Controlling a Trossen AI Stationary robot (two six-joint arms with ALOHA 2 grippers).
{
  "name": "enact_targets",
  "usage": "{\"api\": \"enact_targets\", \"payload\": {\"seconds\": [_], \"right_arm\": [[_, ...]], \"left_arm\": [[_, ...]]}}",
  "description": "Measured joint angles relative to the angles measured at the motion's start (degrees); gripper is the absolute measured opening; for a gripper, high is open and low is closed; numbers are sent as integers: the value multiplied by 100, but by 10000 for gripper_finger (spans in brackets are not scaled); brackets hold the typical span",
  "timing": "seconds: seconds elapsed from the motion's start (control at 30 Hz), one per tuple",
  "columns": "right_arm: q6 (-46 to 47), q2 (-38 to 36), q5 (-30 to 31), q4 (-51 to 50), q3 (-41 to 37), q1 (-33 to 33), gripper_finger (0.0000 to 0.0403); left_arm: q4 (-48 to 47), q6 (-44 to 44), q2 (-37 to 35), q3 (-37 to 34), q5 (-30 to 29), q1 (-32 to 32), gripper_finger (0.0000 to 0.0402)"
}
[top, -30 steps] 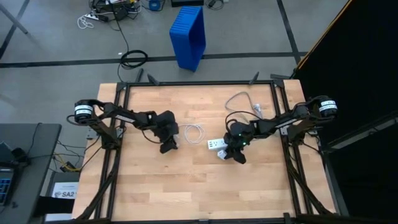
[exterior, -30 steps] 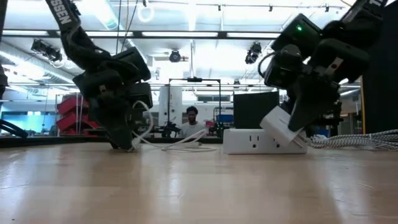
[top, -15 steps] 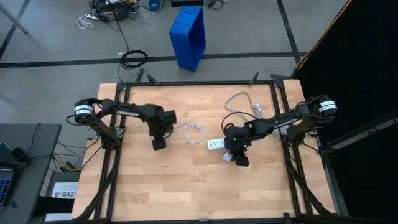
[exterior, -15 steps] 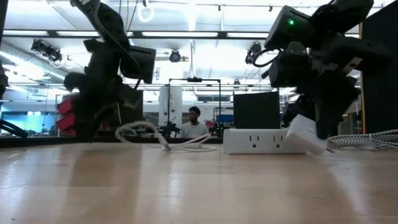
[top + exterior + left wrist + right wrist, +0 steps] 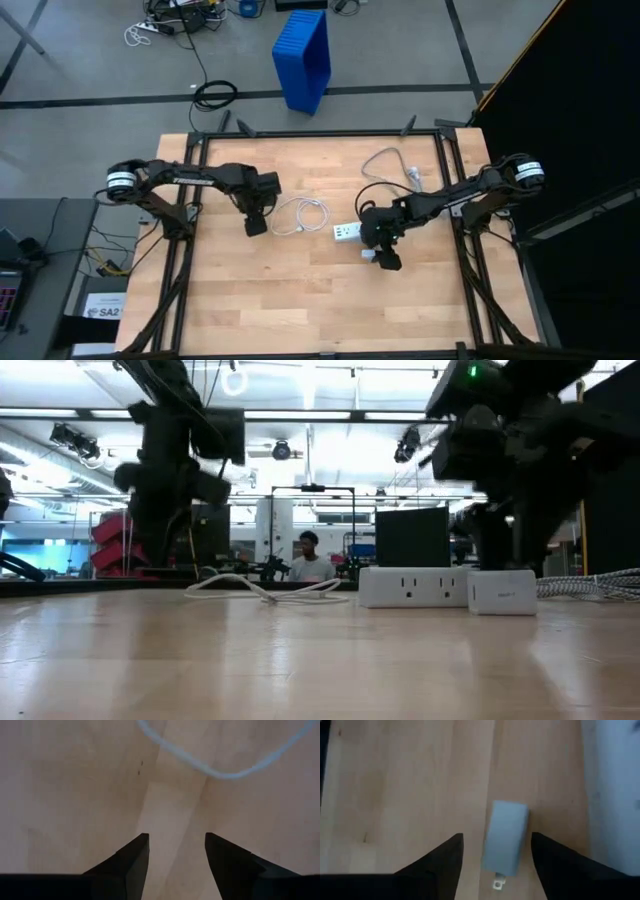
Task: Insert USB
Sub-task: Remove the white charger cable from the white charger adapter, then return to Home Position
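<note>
The USB, a thin white cable in loose loops (image 5: 305, 215), lies flat on the wooden table (image 5: 300, 300). It also shows in the low view (image 5: 265, 590) and the left wrist view (image 5: 220, 772). My left gripper (image 5: 255, 225) hangs open to the left of the USB, pointing down, with bare wood between its fingers (image 5: 176, 837). A white power strip (image 5: 347, 232) lies at mid-table. Next to it a small white block (image 5: 506, 842) lies flat (image 5: 503, 592). My right gripper (image 5: 497, 837) is open above the block, one finger on either side and clear of it.
The strip's grey cord (image 5: 385, 160) curls toward the far right corner (image 5: 590, 585). Black frame rails (image 5: 180, 250) run along the table's edges. A blue bin (image 5: 303, 58) stands on the floor beyond the far edge. A person (image 5: 312, 555) sits far off in the room.
My left gripper has let go of the USB, risen and tipped to point straight down; the lifted loop has dropped flat onto the table. My right gripper has let go of the white block; the block, held tilted before, now lies flat beside the power strip.
</note>
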Motion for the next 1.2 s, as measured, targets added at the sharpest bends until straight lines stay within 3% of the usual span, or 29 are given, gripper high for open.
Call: {"api": "enact_targets", "payload": {"seconds": [0.17,0.3,0.47,0.57,0.87,1.03,1.2], "right_arm": [[-764,-935,1237,-449,266,-55,161],[-1323,-2106,1280,220,87,-270,109],[-1904,-3545,946,1348,-678,-737,39],[-1944,-4379,811,1559,-1179,-1154,6],[-1879,-6329,123,2115,-2478,-2347,2],[-1649,-6884,-509,3148,-3439,-2736,1],[-1148,-7036,-557,4148,-4378,-2939,0]], "left_arm": [[-152,12,-1356,-11,-200,-35,160],[1342,-24,-2857,-454,-737,-214,122],[3393,223,-4330,-1559,-668,-380,40],[3844,346,-4976,-2145,-641,-409,8],[4206,491,-6666,-3230,-595,-403,1],[4782,321,-7232,-3970,-529,-400,0],[5411,72,-7372,-4666,-314,-398,0]]}}
